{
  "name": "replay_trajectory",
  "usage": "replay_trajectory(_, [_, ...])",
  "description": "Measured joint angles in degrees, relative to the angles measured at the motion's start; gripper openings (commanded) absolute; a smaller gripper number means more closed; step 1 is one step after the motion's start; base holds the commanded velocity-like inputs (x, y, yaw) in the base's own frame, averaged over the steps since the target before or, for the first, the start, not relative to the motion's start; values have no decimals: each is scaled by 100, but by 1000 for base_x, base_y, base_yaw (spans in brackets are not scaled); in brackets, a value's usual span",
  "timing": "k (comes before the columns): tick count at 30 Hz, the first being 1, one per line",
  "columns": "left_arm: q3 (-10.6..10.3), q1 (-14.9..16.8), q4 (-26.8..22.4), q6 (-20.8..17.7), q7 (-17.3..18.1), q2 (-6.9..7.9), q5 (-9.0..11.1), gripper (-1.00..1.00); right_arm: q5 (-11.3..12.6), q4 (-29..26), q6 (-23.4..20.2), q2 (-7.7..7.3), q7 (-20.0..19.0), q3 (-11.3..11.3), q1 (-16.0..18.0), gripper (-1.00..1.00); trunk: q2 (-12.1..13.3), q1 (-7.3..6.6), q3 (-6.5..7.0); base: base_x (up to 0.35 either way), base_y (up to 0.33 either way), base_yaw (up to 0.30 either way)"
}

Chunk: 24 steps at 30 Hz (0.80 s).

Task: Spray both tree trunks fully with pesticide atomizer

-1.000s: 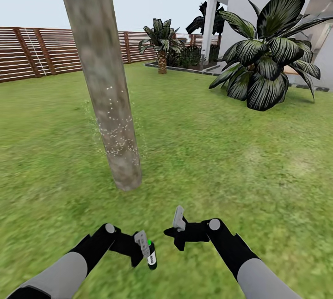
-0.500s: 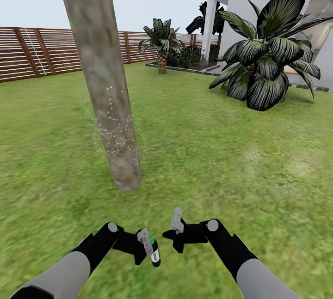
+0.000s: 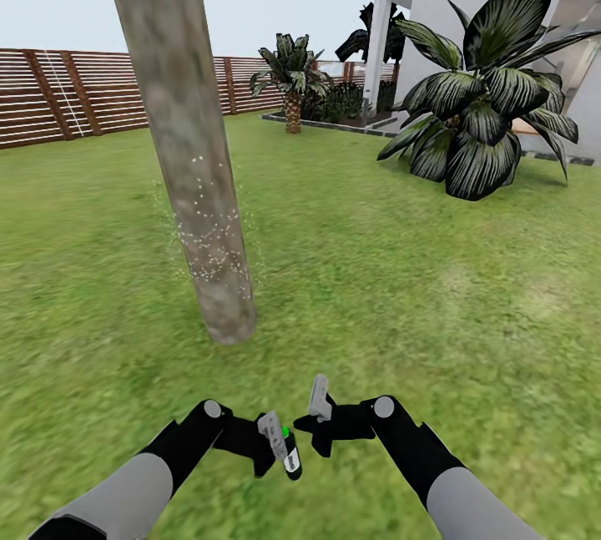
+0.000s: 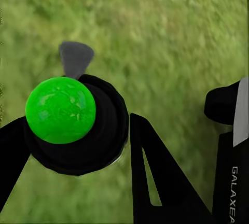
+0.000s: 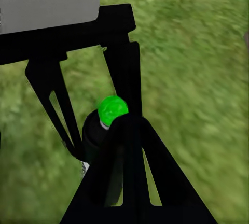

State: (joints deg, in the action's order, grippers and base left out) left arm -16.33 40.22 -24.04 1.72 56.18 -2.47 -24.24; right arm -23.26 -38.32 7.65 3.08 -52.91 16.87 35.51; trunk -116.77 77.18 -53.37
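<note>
I have the pesticide atomizer (image 3: 289, 450) pinched in my left gripper (image 3: 279, 445), low over the grass (image 3: 401, 273) in front of me; it is a small dark bottle with a bright green top, seen from above in the left wrist view (image 4: 61, 110), black fingers on either side of it. My right gripper (image 3: 310, 416) hangs just beside it, empty. In its own wrist view the fingers (image 5: 124, 79) are shut together, with the atomizer (image 5: 106, 125) beyond them.

The nearer tree trunk (image 3: 179, 139) stands ahead and to the left, with whitish specks of pesticide (image 3: 209, 239) scattered over a band on its lower part. The stretch above that band and the foot of the trunk look bare, so I judge this trunk only partly covered.

To do this step well, I would lift the left arm and turn the nozzle squarely at the trunk before spraying, then sweep up and down the bare patches. I would keep the right arm clear of the spray line.

As for containers, the atomizer is the sole one; its contents are hidden.
</note>
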Motion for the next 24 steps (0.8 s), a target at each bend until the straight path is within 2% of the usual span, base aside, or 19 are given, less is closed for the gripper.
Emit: replay_trajectory(24, [3, 12, -47, -4, 27, -51, 4, -100, -3, 0, 0, 0, 0, 0, 0, -100, 0, 0, 0, 0, 0, 0])
